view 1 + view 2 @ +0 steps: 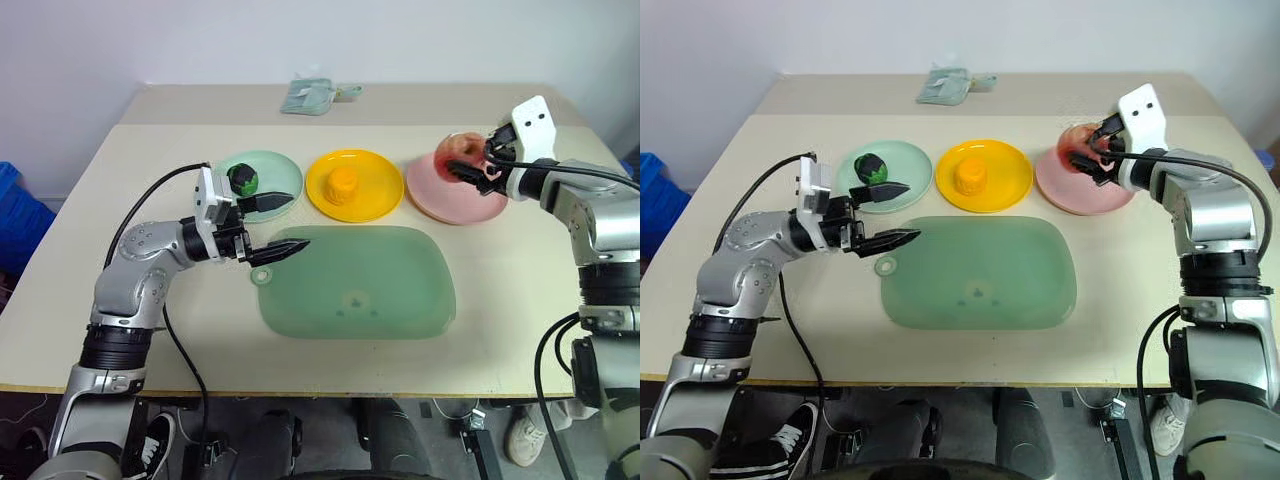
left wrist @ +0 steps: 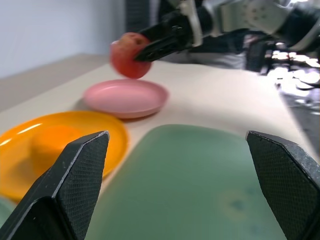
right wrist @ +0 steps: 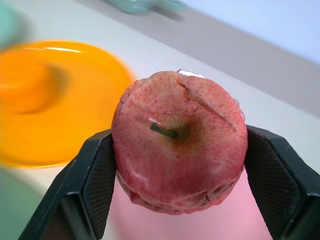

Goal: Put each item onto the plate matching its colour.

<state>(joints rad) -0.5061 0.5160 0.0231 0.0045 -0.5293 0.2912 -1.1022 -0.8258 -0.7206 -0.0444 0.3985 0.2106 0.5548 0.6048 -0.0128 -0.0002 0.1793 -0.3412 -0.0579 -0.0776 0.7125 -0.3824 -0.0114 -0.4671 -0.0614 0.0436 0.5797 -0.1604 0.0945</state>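
Fingers of the right gripper (image 3: pixel 180 165) clamp the pink-red apple (image 3: pixel 180 142) on both sides, holding it in the air above the pink plate (image 1: pixel 440 195) at the surface's (image 1: pixel 80 300) right. Spread wide and gripping nothing, the left gripper (image 1: pixel 278 228) hovers over the far left corner of the green mat (image 1: pixel 370 285), just beside the mint plate (image 1: pixel 285 172), where the dark green ball (image 1: pixel 241 180) sits. An orange fruit (image 1: pixel 344 184) rests on the yellow plate (image 1: pixel 375 165) between the other two. At the far edge lies a grey-green cloth bundle (image 1: pixel 310 96).
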